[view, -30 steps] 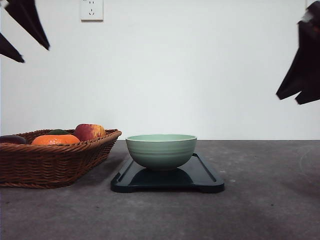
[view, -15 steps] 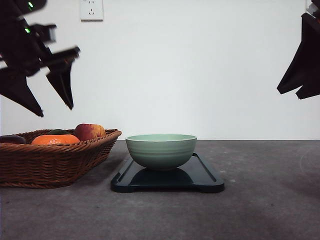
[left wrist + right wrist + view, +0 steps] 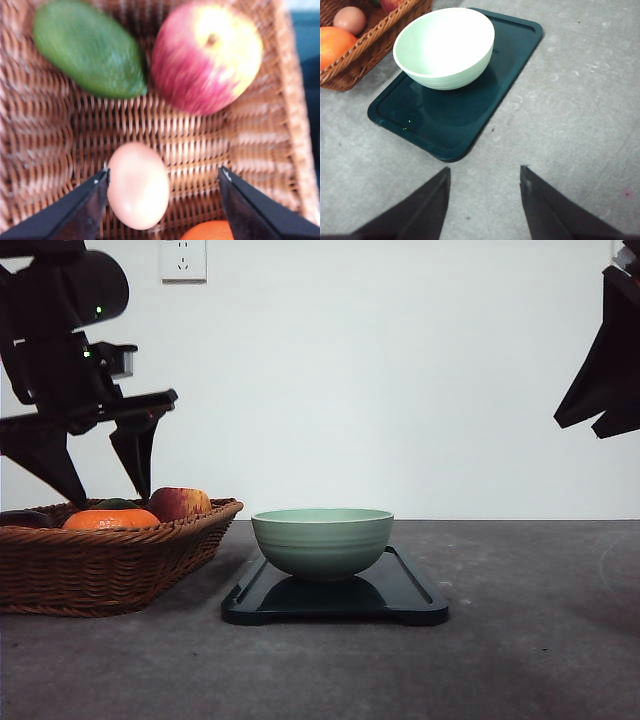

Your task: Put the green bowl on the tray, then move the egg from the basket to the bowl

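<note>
From the front, the round pale sage-green ceramic bowl [image 3: 322,542] sits on the flat dark navy rectangular tray [image 3: 415,598], so I judge the first step done and the egg transfer the step in hand. My left gripper [image 3: 103,462] hangs spread just above the wide brown woven wicker basket [image 3: 110,560], placed there, I reckon, to reach the egg; this view shows an orange [image 3: 111,519] and a red apple [image 3: 180,503] over the rim, but the wall hides what lies lower. My left wrist camera shows it: the pale beige egg [image 3: 138,185] lies on the wicker floor beside my one finger, the other well apart, near a green avocado-like fruit [image 3: 90,50]. My right gripper [image 3: 483,202] is open and empty, parked high beside the tray, leaving the bowl's mouth free. Its camera looks down into the bowl, which is empty.
</note>
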